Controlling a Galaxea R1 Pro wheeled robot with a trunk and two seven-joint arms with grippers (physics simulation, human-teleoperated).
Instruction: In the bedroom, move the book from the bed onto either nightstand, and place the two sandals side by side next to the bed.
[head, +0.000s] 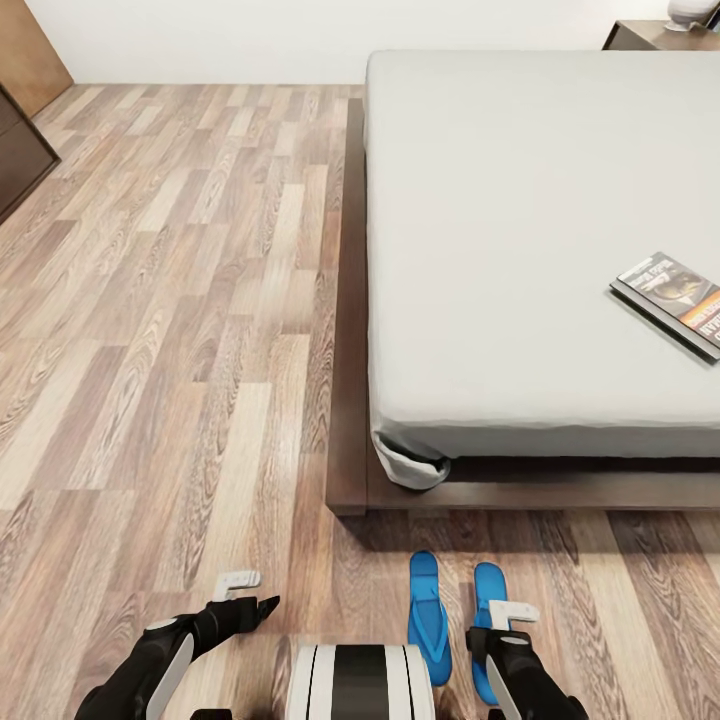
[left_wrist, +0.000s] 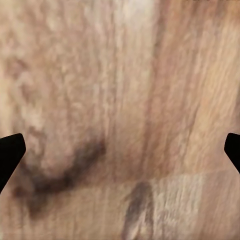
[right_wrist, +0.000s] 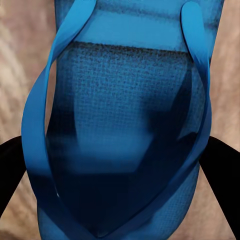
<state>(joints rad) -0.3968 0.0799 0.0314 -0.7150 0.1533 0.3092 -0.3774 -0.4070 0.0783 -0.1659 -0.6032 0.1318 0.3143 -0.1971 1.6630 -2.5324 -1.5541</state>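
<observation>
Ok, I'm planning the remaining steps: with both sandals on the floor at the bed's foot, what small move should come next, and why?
Probably lift the right gripper straight up. Its open fingers straddle the right-hand bright blue flat sandal, which already lies beside the other blue sandal near the low dark-framed bed. The thin dark paperback book still rests on the pale mattress, so it seems the remaining job.

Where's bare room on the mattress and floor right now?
The bed is bare except the book near its right edge. The floor left of the frame lies open up to the wall. Crowded: the strip at the bed's foot, where the two sandals lie under the right tool.
</observation>
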